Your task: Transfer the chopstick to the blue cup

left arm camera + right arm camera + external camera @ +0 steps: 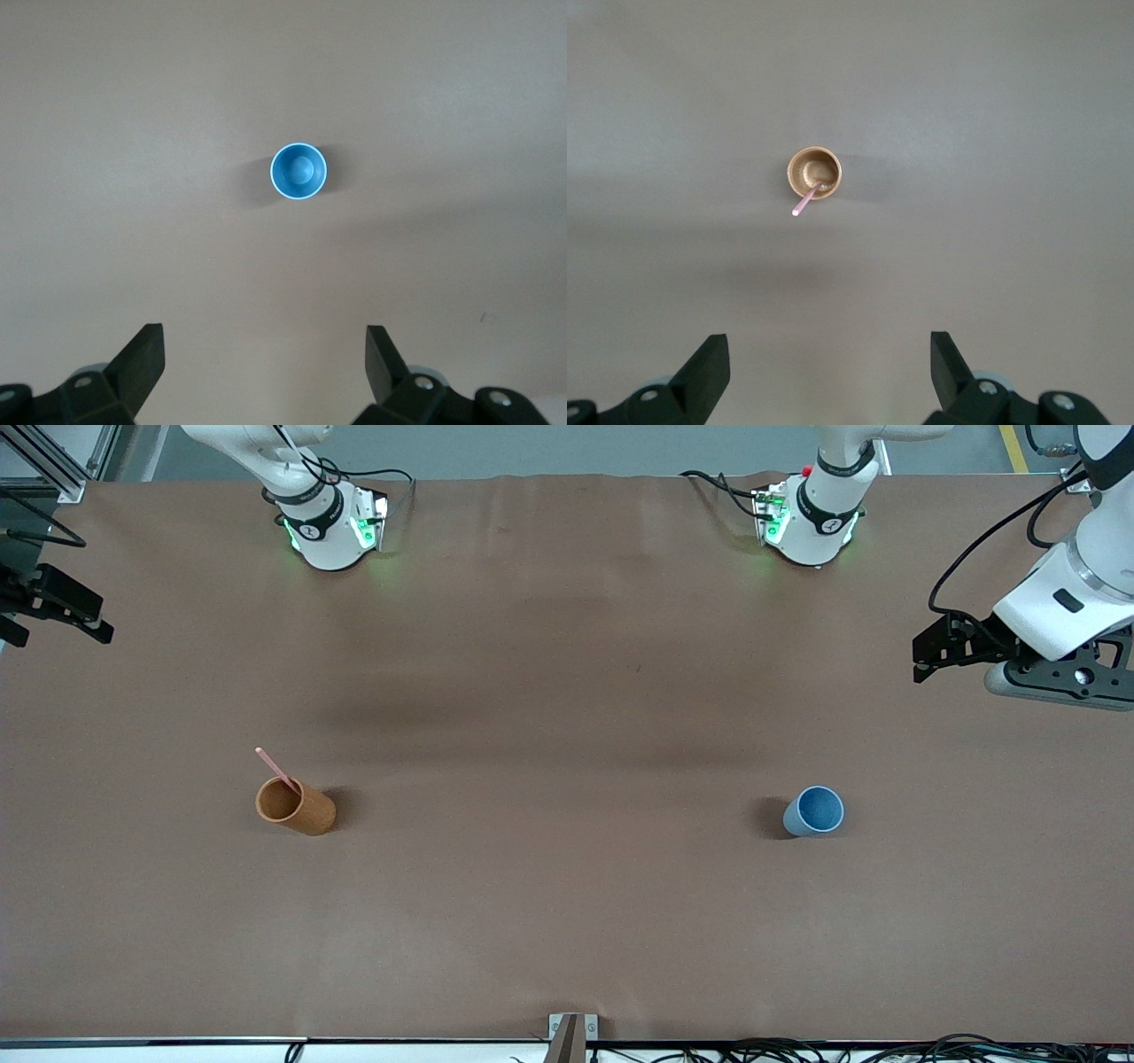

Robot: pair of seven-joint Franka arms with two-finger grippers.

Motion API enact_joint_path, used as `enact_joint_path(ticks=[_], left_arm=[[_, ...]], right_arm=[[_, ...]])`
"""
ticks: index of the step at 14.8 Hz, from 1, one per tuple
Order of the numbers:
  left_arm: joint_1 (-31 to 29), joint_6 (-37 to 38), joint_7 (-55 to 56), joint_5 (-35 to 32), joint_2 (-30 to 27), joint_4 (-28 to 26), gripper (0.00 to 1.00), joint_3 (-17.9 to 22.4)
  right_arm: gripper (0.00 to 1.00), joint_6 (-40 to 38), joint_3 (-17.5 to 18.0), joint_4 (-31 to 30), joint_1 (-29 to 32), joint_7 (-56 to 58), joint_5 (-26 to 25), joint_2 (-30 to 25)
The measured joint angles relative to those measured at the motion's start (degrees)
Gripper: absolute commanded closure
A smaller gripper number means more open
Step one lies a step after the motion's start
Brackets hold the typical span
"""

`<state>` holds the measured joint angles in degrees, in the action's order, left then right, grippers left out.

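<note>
The pale pink chopstick (273, 765) stands tilted in an orange-brown cup (297, 807) toward the right arm's end of the table, its upper end sticking out over the rim. The blue cup (815, 811) stands upright and empty toward the left arm's end. My left gripper (923, 662) hangs open in the air at the table's edge, away from the blue cup (299, 171). My right gripper (99, 622) hangs open at the opposite end. In the wrist views both the left gripper (264, 341) and the right gripper (830, 345) hold nothing. The right wrist view shows the chopstick (803, 204) in the orange-brown cup (814, 173).
A brown cloth (567, 691) covers the table. Both arm bases (332, 527) (811, 522) stand along its edge farthest from the front camera. A small metal bracket (572, 1035) and cables sit at the edge nearest that camera.
</note>
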<state>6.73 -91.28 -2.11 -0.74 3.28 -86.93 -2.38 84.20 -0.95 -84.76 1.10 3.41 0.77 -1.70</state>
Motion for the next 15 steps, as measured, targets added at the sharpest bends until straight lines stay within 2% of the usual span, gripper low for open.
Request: enact_joint_path(ticks=[9, 15], left_arm=[[-0.4, -1.0, 0.2, 0.0, 1.6, -1.0, 0.0, 0.1], [-3.0, -25.4, -3.0, 0.0, 15.6, -11.5, 0.0, 0.3]], right_arm=[[0.0, 0.0, 0.0, -0.3, 0.0, 0.0, 0.0, 0.0], [0.01, 0.1, 0.0, -0.4, 0.0, 0.0, 0.0, 0.0]])
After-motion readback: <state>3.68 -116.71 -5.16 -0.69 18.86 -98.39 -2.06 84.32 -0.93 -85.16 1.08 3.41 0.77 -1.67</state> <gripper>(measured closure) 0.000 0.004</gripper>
